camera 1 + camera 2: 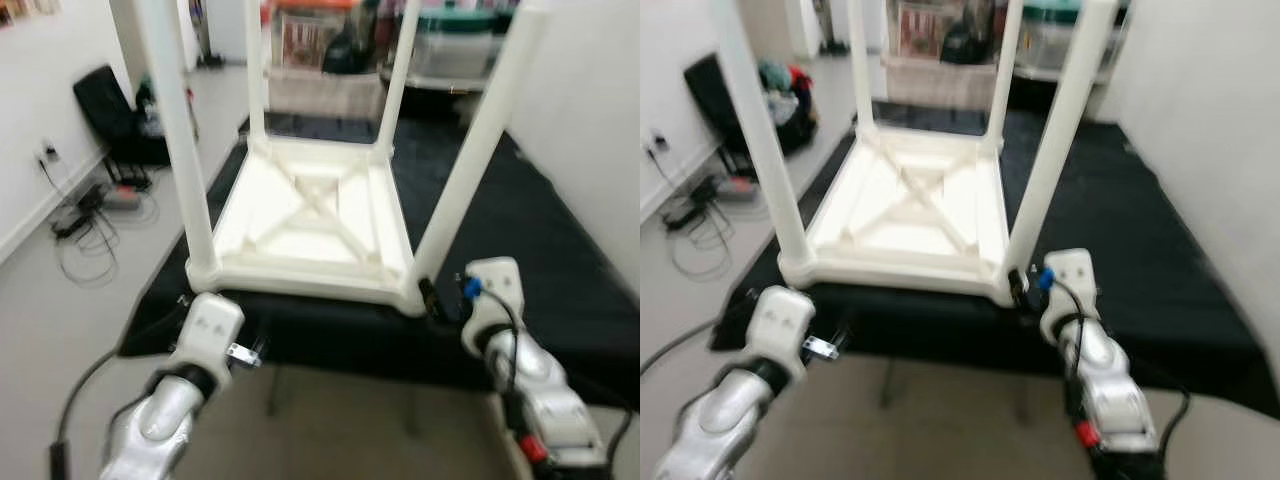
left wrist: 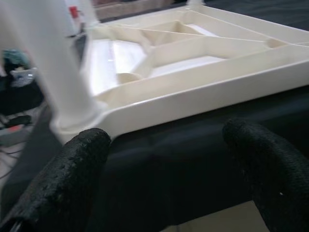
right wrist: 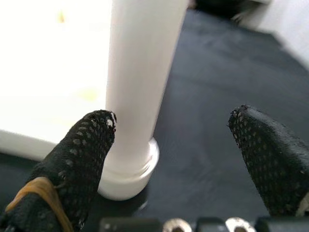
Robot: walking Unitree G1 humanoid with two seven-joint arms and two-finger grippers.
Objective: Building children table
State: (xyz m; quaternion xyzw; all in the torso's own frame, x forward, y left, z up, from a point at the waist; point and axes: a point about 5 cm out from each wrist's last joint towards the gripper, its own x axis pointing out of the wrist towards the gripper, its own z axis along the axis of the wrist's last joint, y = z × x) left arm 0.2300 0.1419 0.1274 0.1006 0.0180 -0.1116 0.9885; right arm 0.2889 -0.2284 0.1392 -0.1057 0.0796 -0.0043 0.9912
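Observation:
A white plastic children's table (image 1: pixel 310 215) lies upside down on a black mat (image 1: pixel 520 220), its legs pointing up. My left gripper (image 2: pixel 166 140) is open just short of the table's near rim (image 2: pixel 203 94), beside the front left leg (image 1: pixel 185 150). My right gripper (image 3: pixel 175 118) is open at the foot of the front right leg (image 3: pixel 140 72). One finger (image 3: pixel 82 154) is close beside that leg's base collar and the other finger (image 3: pixel 270 150) is well off to the side over the mat. Neither gripper holds anything.
Cables and a power strip (image 1: pixel 85 215) lie along the left wall, next to a black chair (image 1: pixel 110 110). Storage bins (image 1: pixel 450 45) stand behind the mat. A white wall (image 1: pixel 590 120) runs along the right. Bare floor (image 1: pixel 340 430) lies nearest me.

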